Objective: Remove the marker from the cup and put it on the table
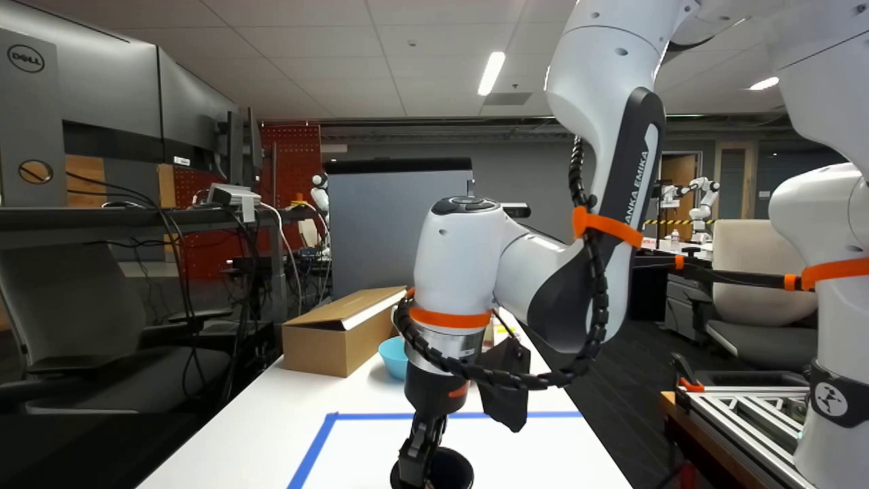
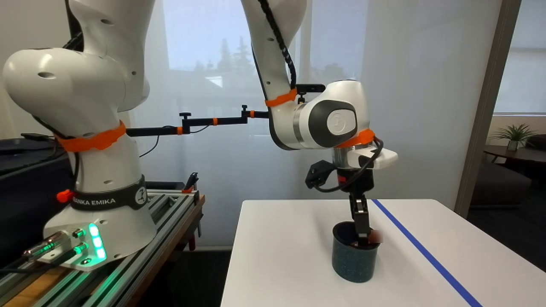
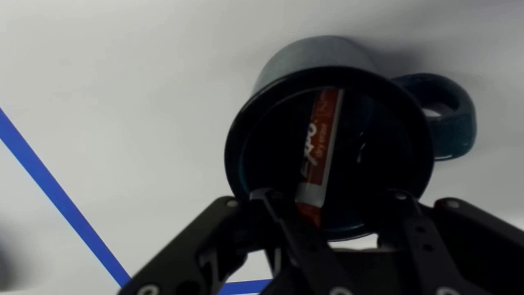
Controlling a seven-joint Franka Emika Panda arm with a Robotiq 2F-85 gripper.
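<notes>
The cup [image 3: 323,53] is dark teal to black with a handle, upright on the white table [image 2: 290,251]; it also shows in both exterior views [image 2: 354,266] [image 1: 456,468]. The marker [image 3: 321,139], with a red label, white body and orange-red cap end, leans inside the cup. My gripper [image 3: 332,200] is open, pointing down, its fingers apart over the cup's near rim. The cap end runs behind the left-hand finger. In both exterior views my gripper [image 2: 362,238] [image 1: 414,468] is at the cup's mouth; a blurred reddish patch shows beside the fingers.
Blue tape [image 2: 426,251] marks a rectangle on the table. A brown cardboard box [image 1: 346,339] stands toward the far end in an exterior view, with a light-blue bowl [image 1: 392,356] beside it. The arm partly hides the bowl and things behind it.
</notes>
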